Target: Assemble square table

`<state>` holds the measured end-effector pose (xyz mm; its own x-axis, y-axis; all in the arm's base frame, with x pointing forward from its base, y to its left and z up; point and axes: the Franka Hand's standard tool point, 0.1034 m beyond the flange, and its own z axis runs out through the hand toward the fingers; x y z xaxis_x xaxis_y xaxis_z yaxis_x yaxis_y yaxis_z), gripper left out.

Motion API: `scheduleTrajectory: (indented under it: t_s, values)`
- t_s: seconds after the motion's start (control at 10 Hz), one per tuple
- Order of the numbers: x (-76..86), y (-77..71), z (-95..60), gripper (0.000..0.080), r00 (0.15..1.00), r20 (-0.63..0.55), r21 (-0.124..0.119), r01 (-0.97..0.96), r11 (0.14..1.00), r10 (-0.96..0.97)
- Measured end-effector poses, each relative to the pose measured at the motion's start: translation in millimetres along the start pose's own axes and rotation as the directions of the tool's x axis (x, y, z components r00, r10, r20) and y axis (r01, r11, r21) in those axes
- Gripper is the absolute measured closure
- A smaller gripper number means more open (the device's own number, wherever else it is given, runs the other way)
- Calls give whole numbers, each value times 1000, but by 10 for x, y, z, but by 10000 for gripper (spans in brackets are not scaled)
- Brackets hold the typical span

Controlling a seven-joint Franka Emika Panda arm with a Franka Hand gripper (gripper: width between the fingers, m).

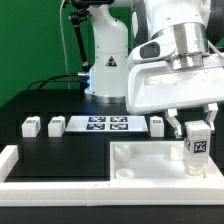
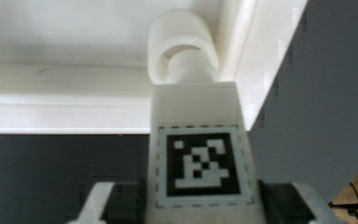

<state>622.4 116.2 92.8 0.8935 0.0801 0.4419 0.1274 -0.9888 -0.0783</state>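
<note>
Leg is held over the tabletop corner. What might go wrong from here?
The leg held in the tool hangs right by the tabletop rim; lowered off-line, it may catch the rim rather than seat in the corner. The tool grips only one end, so a sideways push could tilt it.

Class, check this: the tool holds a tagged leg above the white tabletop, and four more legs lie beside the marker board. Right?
No. Three legs, not four, lie beside the marker board; the exterior view shows them. The tool does hold a tagged leg above the tabletop.
</note>
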Motion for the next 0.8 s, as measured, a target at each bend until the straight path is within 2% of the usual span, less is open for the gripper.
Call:
scheduleTrajectory:
  t_s: [0.4,0.8]
  values:
    - [-71,17,90,508,1000,1,-1,0,1000,0]
    - [-77,3,91,508,999,-45,-13,-6,1000,6]
